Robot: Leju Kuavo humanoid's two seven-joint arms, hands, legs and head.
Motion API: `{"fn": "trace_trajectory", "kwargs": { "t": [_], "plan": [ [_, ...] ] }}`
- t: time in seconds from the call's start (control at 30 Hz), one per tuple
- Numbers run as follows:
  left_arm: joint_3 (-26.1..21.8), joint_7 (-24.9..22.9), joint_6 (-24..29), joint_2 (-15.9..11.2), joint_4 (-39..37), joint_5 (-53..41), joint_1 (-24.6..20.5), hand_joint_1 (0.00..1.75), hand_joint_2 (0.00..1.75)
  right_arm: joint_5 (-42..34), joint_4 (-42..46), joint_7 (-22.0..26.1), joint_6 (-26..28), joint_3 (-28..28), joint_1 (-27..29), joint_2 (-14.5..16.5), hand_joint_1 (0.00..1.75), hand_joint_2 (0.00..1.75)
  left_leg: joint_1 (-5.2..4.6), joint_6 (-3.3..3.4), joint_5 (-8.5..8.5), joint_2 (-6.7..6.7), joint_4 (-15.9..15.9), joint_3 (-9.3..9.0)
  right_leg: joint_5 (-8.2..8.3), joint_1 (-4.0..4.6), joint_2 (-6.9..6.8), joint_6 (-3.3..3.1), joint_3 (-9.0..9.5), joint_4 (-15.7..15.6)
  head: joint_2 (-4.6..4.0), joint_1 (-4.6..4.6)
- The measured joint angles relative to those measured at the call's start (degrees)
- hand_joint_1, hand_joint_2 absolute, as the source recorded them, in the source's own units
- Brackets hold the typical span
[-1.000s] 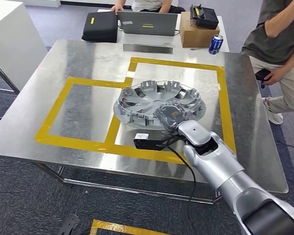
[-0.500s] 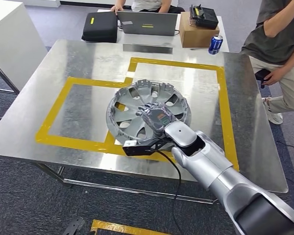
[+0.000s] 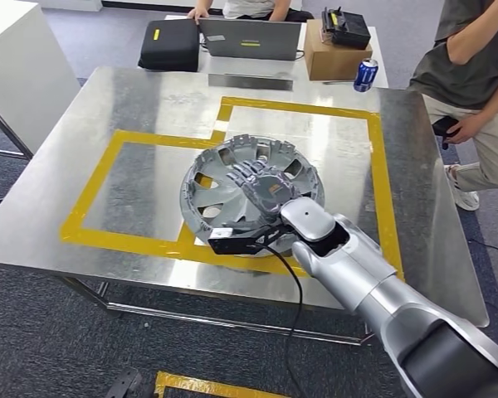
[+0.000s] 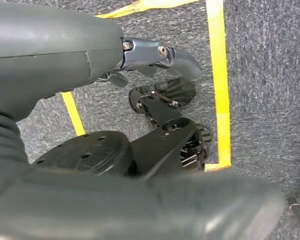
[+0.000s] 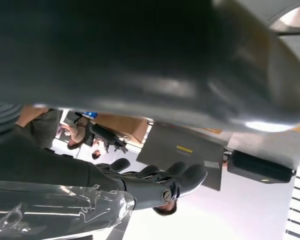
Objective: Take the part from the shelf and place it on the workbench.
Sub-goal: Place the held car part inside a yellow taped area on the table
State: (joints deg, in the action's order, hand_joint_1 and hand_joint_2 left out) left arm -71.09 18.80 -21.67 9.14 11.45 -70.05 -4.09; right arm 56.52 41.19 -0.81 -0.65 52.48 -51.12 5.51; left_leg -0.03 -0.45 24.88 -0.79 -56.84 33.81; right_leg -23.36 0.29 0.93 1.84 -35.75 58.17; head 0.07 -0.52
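The part (image 3: 250, 192), a silver wheel cover with spokes and cut-outs, lies flat on the workbench (image 3: 140, 99), a steel-topped table marked with yellow tape (image 3: 375, 166). All positions below are given relative to this part.

Part location: it rests on the bench top across the tape strip that divides the 2 marked rectangles, with most of its disc inside the rectangle on the robot's right. Its near rim lies close to the bench's front tape line.

Right hand (image 3: 259, 186): positioned above the centre of the part, palm down, fingers extended and spread over the spokes. The fingers are not wrapped around the rim or any spoke. Whether the fingertips touch the surface cannot be determined. In the right wrist view the fingers (image 5: 178, 175) appear straight and apart, with nothing between them. The silver right arm (image 3: 359, 274) crosses the near rim of the part.

Left hand (image 4: 156, 55): hangs over grey carpet with yellow floor tape (image 4: 220, 85); its visible fingers hold nothing.

Beyond the part, at the far edge of the bench: a laptop (image 3: 250, 39), a black case (image 3: 169, 44), a cardboard box (image 3: 337, 58) and a blue can (image 3: 365, 75). A person (image 3: 469, 75) sits to the right of the part, beside the bench.
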Motion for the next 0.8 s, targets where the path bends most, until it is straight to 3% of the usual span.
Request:
{"fn": "trace_trajectory", "kwargs": {
  "t": [0.1, 0.17, 0.23, 0.37, 0.47, 0.57, 0.63, 0.7, 0.8],
  "plan": [
    [-0.36, 0.24, 0.24, -0.02, 0.0, 0.38, 0.14, 0.0, 0.0, -2.06, 1.74, -0.94, 1.33, -0.91, 0.25, -1.62, 0.0, 0.0, -0.01, 0.0, 0.0, -0.01, -0.01, 0.0, 0.01, 0.0, -0.01, 0.01, -0.03, -0.01, 0.0, 0.01],
    [-0.76, 0.64, 0.93, -0.02, 0.0, 0.95, 0.24, 0.0, 0.0, -4.44, 5.3, -2.3, 3.98, -2.56, 1.18, -4.62, 0.0, 0.0, -0.01, 0.01, 0.0, -0.09, -0.04, 0.01, 0.01, 0.0, -0.13, 0.02, -0.02, -0.04, 0.0, 0.04],
    [-1.24, 1.08, 2.63, -0.01, 0.0, 1.53, 0.47, 0.0, 0.0, -6.86, 11.71, -3.44, 7.56, -5.83, 3.55, -9.85, 0.0, 0.0, 0.0, 0.03, 0.01, -0.33, -0.06, 0.0, -0.05, 0.01, -0.39, 0.04, 0.09, -0.12, 0.0, 0.05],
    [-2.46, 0.17, 6.27, -0.07, 0.0, 1.95, 1.4, 0.0, 0.0, -8.59, 27.68, -3.96, 11.83, -17.32, 12.76, -23.59, 0.0, 0.0, -0.02, 0.25, 0.16, -0.66, -0.06, -0.06, -0.16, 0.01, -0.71, 0.13, 0.41, -0.38, 0.0, 0.02],
    [-3.08, -0.62, 7.59, -0.17, 0.0, 1.77, 1.91, 0.0, 0.0, -8.88, 39.57, -3.96, 12.83, -28.5, 22.36, -33.07, 0.0, 0.0, -0.05, 0.49, 0.33, -0.71, -0.06, -0.05, -0.24, -0.01, -0.75, 0.27, 0.52, -0.51, 0.0, 0.02],
    [-3.41, 0.19, 10.13, -0.14, 0.0, 1.74, 2.12, 0.0, 0.0, -11.12, 51.04, -3.24, 13.34, -41.64, 34.12, -39.94, 0.0, 0.0, -0.08, 0.67, 0.54, -0.75, -0.06, -0.12, -0.4, -0.03, -0.79, 0.44, 0.6, -0.59, 0.0, 0.01],
    [-3.75, 0.75, 12.01, -0.06, 0.0, 2.08, 2.25, 0.0, 0.0, -14.5, 59.53, -0.46, 13.48, -53.07, 44.58, -42.02, 0.0, 0.0, -0.07, 0.72, 0.68, -0.93, -0.05, -0.16, -0.6, -0.03, -1.02, 0.54, 0.77, -0.6, 0.0, 0.0],
    [-4.27, 1.15, 12.82, -0.02, 0.0, 2.51, 2.56, 0.0, 0.0, -17.6, 66.9, 3.61, 12.67, -65.04, 53.36, -42.17, 0.0, 0.0, -0.08, 0.66, 0.8, -1.04, -0.01, -0.18, -0.73, -0.06, -1.08, 0.55, 0.81, -0.57, 0.0, 0.02],
    [-4.93, 1.54, 13.22, 0.04, 0.0, 3.22, 2.6, 0.0, 0.0, -18.35, 73.86, 7.08, 12.47, -77.11, 60.01, -40.95, 0.0, 0.0, -0.05, 0.48, 0.94, -0.81, 0.03, -0.41, -0.81, -0.05, -0.72, 0.48, 0.8, -0.58, 0.0, 0.03]
  ]
}}
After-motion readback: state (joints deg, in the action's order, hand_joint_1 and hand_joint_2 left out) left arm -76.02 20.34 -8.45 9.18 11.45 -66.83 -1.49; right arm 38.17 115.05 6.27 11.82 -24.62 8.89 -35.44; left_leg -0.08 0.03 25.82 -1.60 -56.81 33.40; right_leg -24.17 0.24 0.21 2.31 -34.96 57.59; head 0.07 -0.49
